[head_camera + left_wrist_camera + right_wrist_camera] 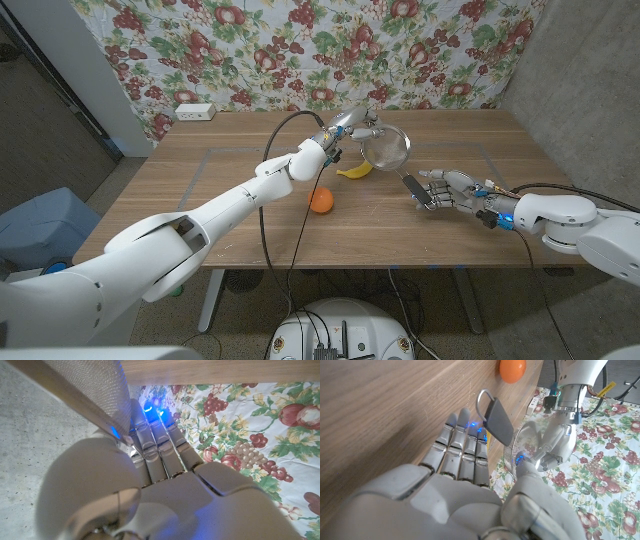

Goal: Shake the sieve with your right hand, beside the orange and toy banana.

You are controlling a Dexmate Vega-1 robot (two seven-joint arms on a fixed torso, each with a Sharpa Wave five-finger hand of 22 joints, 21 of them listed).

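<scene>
Mesh sieve (385,147): light, stiff wire bowl, held up by my left hand (352,128) at the rim, beside banana (354,171) and orange (321,201).
Handle (497,417): dark, rigid; best hold.
Right hand (440,190): fingers spread, handle at fingertips, not gripped.

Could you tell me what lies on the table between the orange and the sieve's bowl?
In the head view, the toy banana lies between the orange and the sieve bowl, close under the bowl's near rim.
</scene>
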